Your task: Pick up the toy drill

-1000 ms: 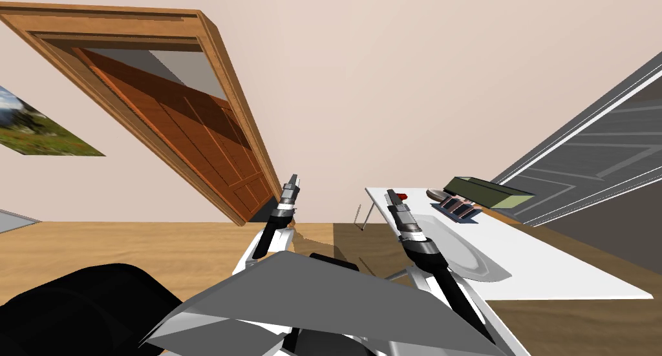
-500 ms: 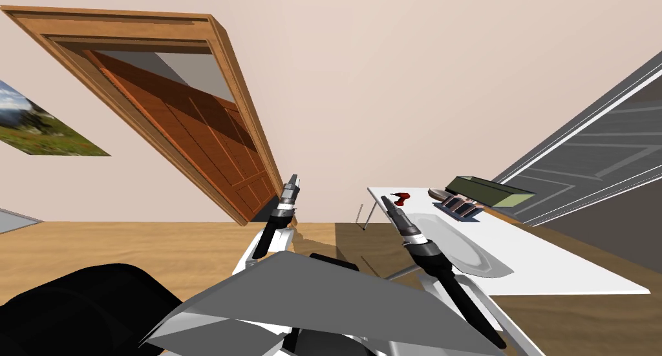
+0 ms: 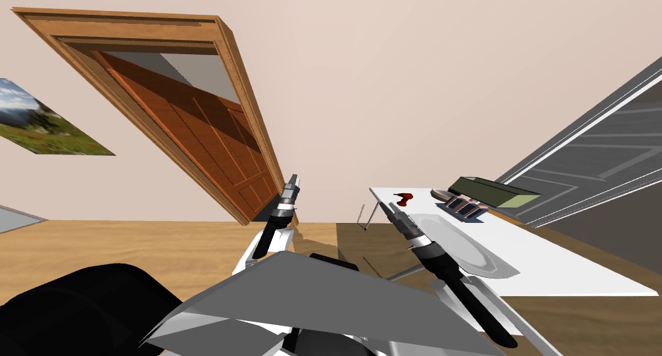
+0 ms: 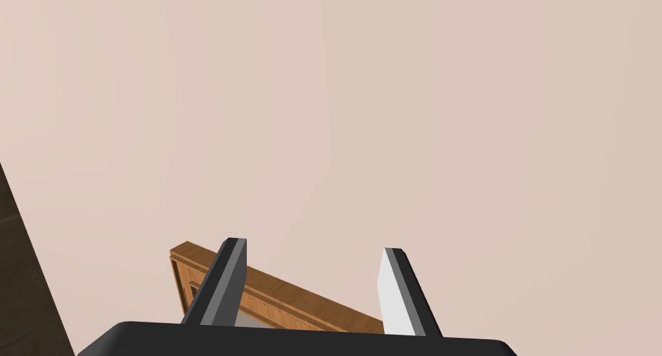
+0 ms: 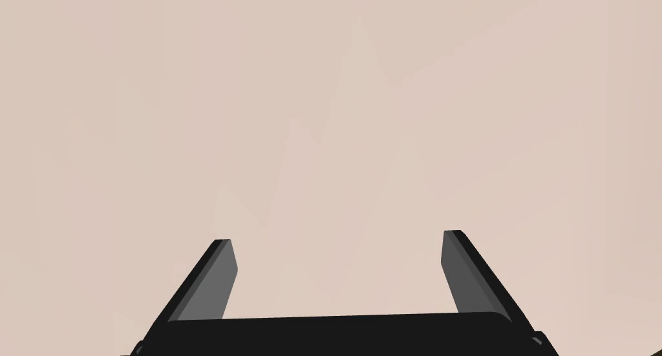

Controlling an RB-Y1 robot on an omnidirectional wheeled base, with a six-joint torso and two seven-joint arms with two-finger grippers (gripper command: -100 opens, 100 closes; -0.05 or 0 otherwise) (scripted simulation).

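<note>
Right end effector (image 3: 386,207) lower than before, fingers (image 5: 216,281) apart, near red toy drill (image 3: 405,198)

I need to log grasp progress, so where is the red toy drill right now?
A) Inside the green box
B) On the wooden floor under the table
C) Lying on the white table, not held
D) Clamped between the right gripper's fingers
C: the toy drill lies near the far end of the white table, close to the right gripper, whose fingers stand open with nothing between them in the right wrist view.
</note>
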